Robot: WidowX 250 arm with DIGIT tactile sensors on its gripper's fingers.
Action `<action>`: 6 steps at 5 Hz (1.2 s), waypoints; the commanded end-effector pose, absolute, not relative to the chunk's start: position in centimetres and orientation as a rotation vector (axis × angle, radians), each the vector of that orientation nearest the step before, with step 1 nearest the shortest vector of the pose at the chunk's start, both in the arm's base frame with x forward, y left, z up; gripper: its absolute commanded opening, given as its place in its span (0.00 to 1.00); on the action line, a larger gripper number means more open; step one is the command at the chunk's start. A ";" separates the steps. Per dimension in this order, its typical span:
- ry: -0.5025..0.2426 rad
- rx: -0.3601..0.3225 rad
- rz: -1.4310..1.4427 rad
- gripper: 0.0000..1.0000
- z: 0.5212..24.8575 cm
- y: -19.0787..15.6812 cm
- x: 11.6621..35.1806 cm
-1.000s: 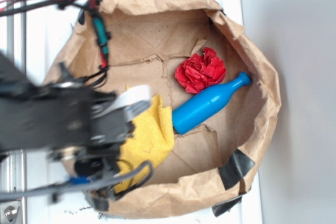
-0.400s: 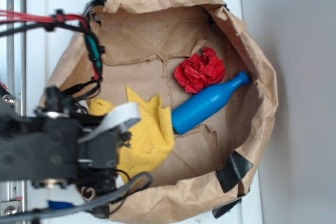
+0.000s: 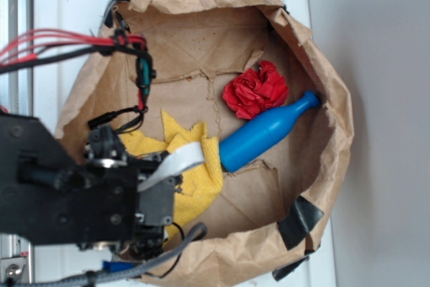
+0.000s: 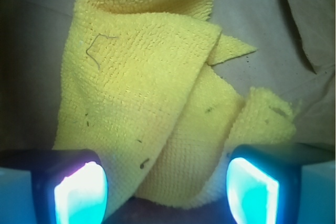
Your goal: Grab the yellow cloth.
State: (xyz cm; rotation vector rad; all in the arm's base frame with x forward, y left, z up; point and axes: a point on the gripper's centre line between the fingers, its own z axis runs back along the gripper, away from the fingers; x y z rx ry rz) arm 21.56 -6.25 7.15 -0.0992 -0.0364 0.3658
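While the gripper point(image 4: 167, 192) hangs with its jaws spread wide apart, the yellow cloth point(image 4: 157, 98) lies rumpled between and beyond them, not yet pinched. Beyond the cloth rest the blue bottle point(image 3: 265, 132) and the red paper ball point(image 3: 256, 90). Descent and closing remain.

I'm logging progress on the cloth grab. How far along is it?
Done: the hand is open and lined up over the yellow cloth, which lies crumpled on the paper bag's floor with one finger either side of its lower edge. In hand: the final approach. Left: closing on the fabric; nothing is gripped yet.
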 end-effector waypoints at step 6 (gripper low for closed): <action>-0.067 0.085 0.453 0.00 4.1 -4.2 21.4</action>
